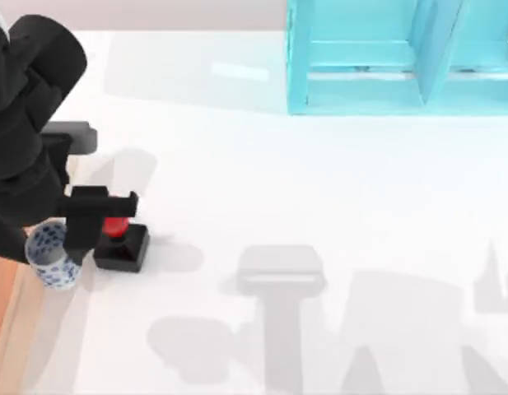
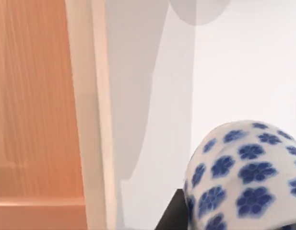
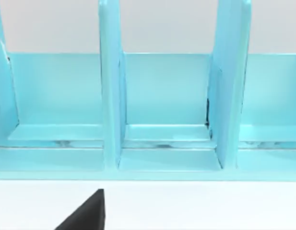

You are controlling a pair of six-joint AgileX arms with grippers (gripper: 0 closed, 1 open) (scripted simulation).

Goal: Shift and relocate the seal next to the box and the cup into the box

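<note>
Seal sat on the white table at the top view's left side, black base down, red knob up, just beside the box, whose tan rim and reddish floor ran along that left edge. You could read that half of the job as more or less done, judging by how close it stood to the rim.

Cup was between the seal and the box, touching or nearly touching the seal's base, not yet over the box floor. Left wrist view had the cup close under the camera, with the box rim off to one side of it, so the cup was still outside the rim.

Left gripper was low over the cup and seal, its black body partly covering the knob. It was clamped on the cup. Since it had the cup, the low pose makes sense for a short lift across the rim. Watch the seal, a sideways drag could knock it.

Right arm idle, its wrist camera facing the light blue shelf at the table's far side.
</note>
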